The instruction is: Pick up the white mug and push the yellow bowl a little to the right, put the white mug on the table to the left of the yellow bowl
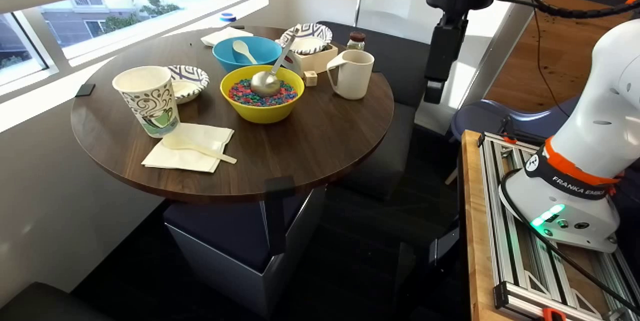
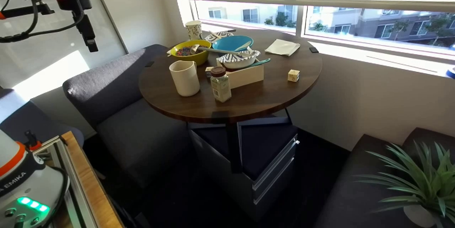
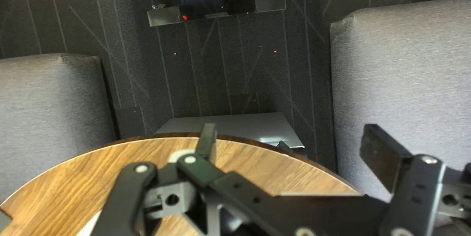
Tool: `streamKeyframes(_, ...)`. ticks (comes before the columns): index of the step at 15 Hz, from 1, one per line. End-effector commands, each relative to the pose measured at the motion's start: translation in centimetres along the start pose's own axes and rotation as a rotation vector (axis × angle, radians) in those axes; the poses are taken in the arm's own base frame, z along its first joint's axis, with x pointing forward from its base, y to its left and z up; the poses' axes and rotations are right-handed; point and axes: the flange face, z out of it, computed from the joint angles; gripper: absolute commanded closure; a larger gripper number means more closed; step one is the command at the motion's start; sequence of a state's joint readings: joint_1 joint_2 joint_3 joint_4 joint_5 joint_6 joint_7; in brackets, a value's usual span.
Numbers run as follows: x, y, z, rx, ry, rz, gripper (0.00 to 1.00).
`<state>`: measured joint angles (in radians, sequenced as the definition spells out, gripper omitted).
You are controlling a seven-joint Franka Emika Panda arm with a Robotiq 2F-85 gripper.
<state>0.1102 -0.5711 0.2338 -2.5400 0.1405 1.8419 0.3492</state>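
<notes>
On the round brown table [image 1: 310,146], a white mug [image 2: 185,79] is set upright close to the edge. It is separated from the yellow bowl [image 1: 261,115] by a gap, and a small wooden block [image 1: 310,79] is placed between the two. As viewed in an exterior view, the mug is found to the right of the bowl, its handle turned toward it. The yellow bowl is filled with red and blue bits [image 1: 240,95]; the head of a metal ladle [image 1: 265,84] is sunk among them, and its handle is leaned over the rim. Just behind, a white spoon [image 1: 244,51] is held in a blue bowl [image 1: 266,50]. A zigzag paper bowl [image 2: 233,59] is carried by a wooden box [image 2: 250,78], beside which a brown-lidded jar [image 2: 221,87] is stood, near the mug. At the opposite side of the yellow bowl, a patterned paper cup [image 1: 150,101] is seen near a napkin [image 1: 172,158], on which a cream spoon [image 1: 176,141] is laid. Near the table's edge, apart from the mug, the gripper [image 3: 289,140] is suspended in the air, pointed downward. Its fingers [image 3: 381,155] are released and spread widely, as shown in the wrist view.
</notes>
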Motion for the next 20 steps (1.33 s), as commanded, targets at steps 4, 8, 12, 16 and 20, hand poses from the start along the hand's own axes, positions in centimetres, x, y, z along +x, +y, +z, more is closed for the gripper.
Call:
streamKeyframes(4,3.0,7.9,-2.5,-0.063,0.120,-0.210,0.00)
streamKeyframes(8,6.0,11.8,-2.6,-0.011,0.250,-0.254,0.00)
streamKeyframes(12,8.6,14.1,-0.9,0.029,0.325,-0.267,0.00)
streamKeyframes(16,10.5,15.8,1.4,0.044,0.314,-0.263,0.00)
streamKeyframes(20,11.8,16.6,4.0,0.041,0.277,-0.244,0.00)
